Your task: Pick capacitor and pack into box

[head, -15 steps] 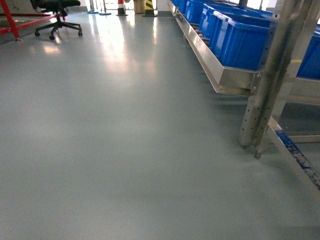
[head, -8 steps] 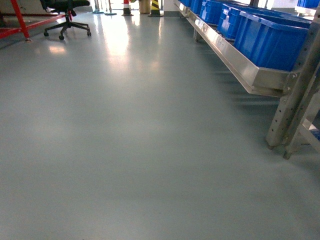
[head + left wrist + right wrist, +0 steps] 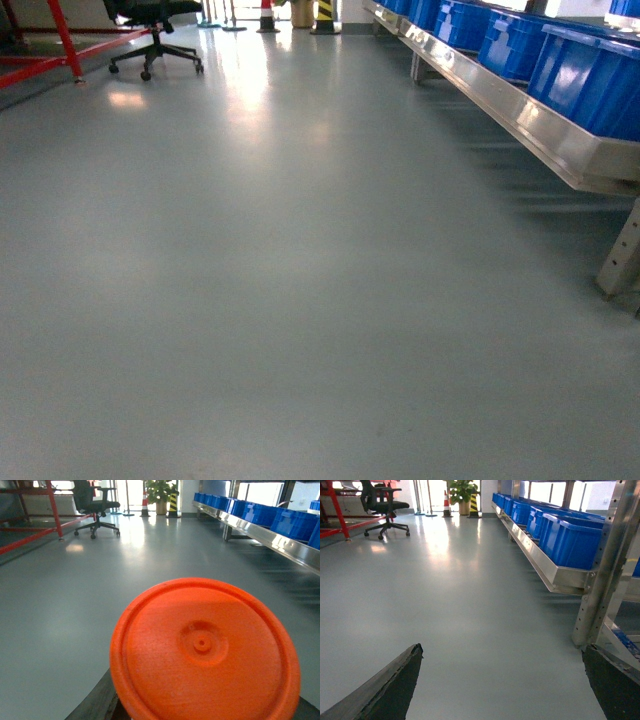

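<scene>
Head view: glossy grey floor [image 3: 250,280] left of a long steel rack [image 3: 540,110] carrying blue plastic bins [image 3: 590,70].

Left wrist view: the left gripper [image 3: 205,706] clamps a round orange plastic capacitor [image 3: 202,645], its jaws touching both lower edges.

Right wrist view: the right gripper [image 3: 502,680] has jaws spread wide, holding nothing, beside the rack.

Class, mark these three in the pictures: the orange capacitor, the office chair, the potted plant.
orange capacitor [image 3: 202,652], left wrist view, its face near the centre boss.
office chair [image 3: 384,506], right wrist view, its seat.
potted plant [image 3: 160,489], left wrist view, its leaves.

Left fingers [image 3: 95,705] behind orange capacitor [image 3: 202,652]
</scene>
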Robot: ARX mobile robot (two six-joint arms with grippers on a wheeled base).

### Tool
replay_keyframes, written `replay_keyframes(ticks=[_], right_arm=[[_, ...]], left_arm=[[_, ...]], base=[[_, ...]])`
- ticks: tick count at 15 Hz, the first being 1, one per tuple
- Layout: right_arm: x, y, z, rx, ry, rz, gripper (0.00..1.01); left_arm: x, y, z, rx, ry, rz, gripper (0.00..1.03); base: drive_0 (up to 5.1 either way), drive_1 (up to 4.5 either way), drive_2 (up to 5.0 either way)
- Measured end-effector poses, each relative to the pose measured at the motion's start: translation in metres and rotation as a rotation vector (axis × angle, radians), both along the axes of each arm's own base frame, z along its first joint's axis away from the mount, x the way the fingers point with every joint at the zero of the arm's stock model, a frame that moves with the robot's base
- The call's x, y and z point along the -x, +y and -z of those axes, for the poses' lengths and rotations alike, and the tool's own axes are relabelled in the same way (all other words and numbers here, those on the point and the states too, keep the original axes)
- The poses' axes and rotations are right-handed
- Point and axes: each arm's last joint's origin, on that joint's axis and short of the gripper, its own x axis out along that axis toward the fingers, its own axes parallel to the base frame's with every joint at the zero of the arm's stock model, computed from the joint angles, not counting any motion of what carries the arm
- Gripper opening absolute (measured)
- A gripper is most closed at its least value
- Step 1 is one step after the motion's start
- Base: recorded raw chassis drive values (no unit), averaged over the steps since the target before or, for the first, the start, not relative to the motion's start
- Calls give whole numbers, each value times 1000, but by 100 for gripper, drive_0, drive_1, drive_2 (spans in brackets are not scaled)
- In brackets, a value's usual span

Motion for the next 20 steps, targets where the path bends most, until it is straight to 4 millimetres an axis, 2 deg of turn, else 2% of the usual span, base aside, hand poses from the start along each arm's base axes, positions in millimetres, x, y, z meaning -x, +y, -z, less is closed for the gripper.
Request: replay_keyframes(ticks=[9, 20], right_arm=[[0, 0, 0, 0, -1, 0, 98], [0, 0, 0, 0, 0, 0, 98]], left_arm=[[0, 0, 0, 0, 1, 0, 44], [0, 0, 0, 0, -2, 0, 44]], base=[[-471, 160, 342], [-500, 242, 242]])
